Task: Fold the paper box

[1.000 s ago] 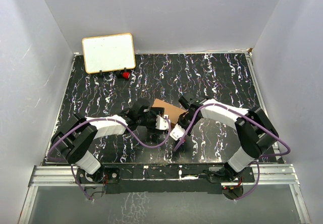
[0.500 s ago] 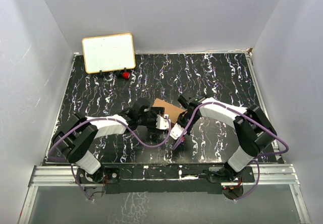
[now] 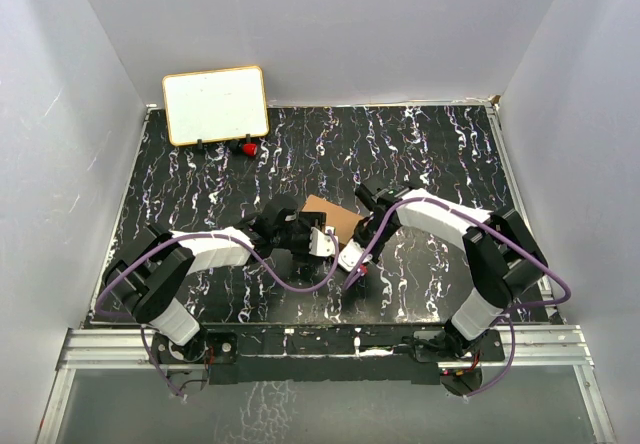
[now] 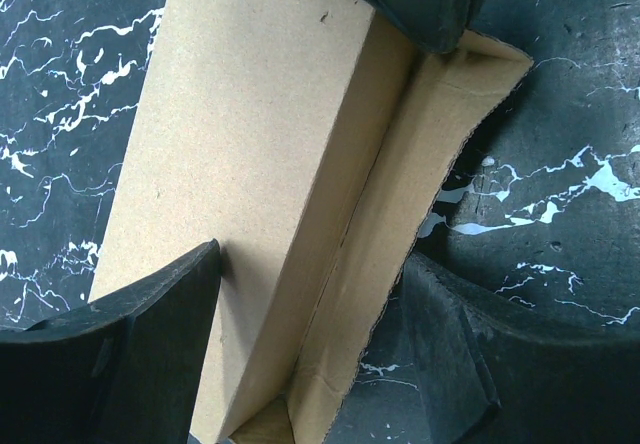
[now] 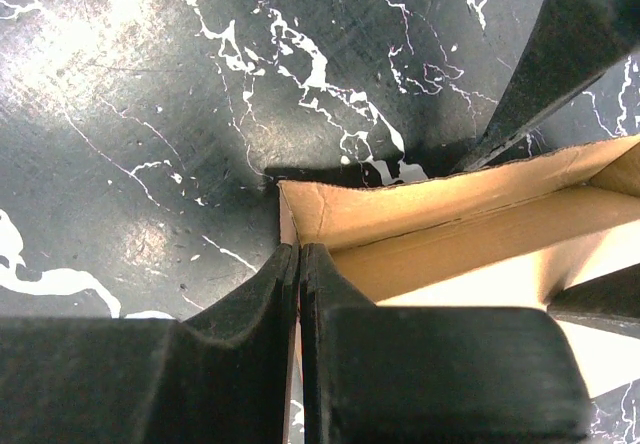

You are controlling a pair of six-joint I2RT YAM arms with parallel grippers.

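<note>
The paper box (image 3: 335, 218) is brown cardboard lying mid-table between both arms, partly folded with side walls raised. In the left wrist view the paper box (image 4: 250, 164) shows a flat panel and an upright long wall. My left gripper (image 4: 312, 264) is open and straddles that wall, with table showing between the cardboard and the right finger (image 4: 470, 354). In the right wrist view the paper box (image 5: 450, 224) opens toward the camera, and my right gripper (image 5: 300, 249) is shut on its thin end wall at the corner. From above, the left gripper (image 3: 318, 242) and right gripper (image 3: 352, 259) nearly meet.
A white board with a tan frame (image 3: 215, 104) leans at the back left, with a small red object (image 3: 246, 149) at its foot. The black marbled table (image 3: 430, 154) is walled in by white panels on three sides. A metal rail (image 3: 320, 339) runs along the near edge.
The right gripper has shifted slightly toward the back of the table, still pinching the box's end wall. The left arm and its jaws have not moved.
</note>
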